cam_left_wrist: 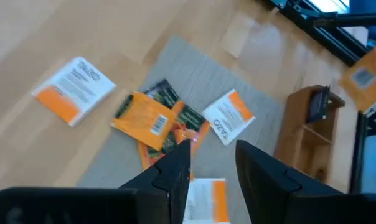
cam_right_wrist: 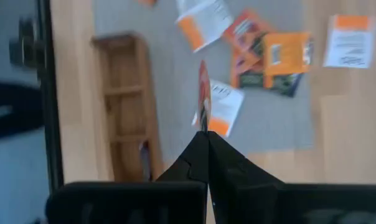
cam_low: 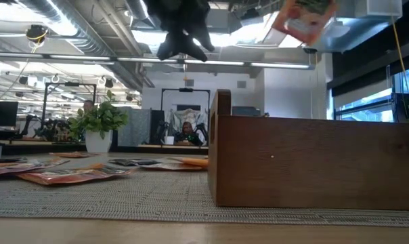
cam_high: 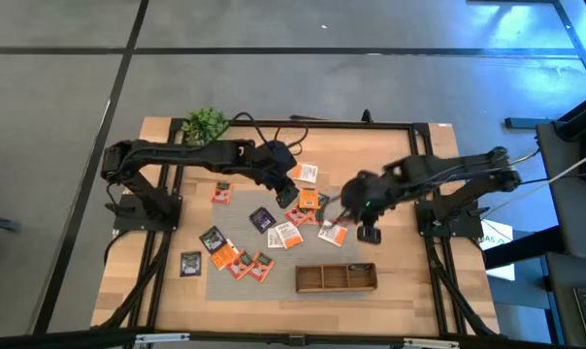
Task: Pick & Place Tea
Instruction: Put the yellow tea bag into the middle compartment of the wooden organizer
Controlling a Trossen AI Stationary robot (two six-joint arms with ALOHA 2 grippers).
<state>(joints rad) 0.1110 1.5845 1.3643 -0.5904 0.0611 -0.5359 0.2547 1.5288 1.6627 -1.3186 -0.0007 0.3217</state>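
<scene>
Right gripper (cam_right_wrist: pixel 203 134): we see its 2 fingers pressed together on the edge of 1 held sachet (cam_right_wrist: pixel 203 99), a red-orange one seen edge-on, standing straight out from the tips. From above, this gripper (cam_high: pixel 340 215) hangs over the mat's right part, just beyond the tray's far side.

Held sachet, level view: we see it (cam_low: pixel 303 17) high in the air, well clear of the table.

Left gripper (cam_left_wrist: pixel 211 163): its fingers stand apart with nothing between them. From above, we place it (cam_high: pixel 285 191) over the far edge of the mat, above a pile of orange sachets (cam_left_wrist: pixel 152 115) that lies just beyond its tips, not touching them.

Loose tea: we see other sachets (cam_high: pixel 240 260) scattered flat on the mat and the bare wood around it, some overlapping, in orange, red, dark, and white with orange. 1 white-and-orange sachet (cam_left_wrist: pixel 73 87) lies alone on the wood, off the mat.

Mat (cam_high: pixel 235 208): grey, lying on the wooden table (cam_high: pixel 409 281).

Tray (cam_high: pixel 336 278): long, wooden, 3 compartments, at the mat's near right corner; we see 1 dark sachet in its right compartment from above.

Plant (cam_high: pixel 205 123): at the table's far left corner.
</scene>
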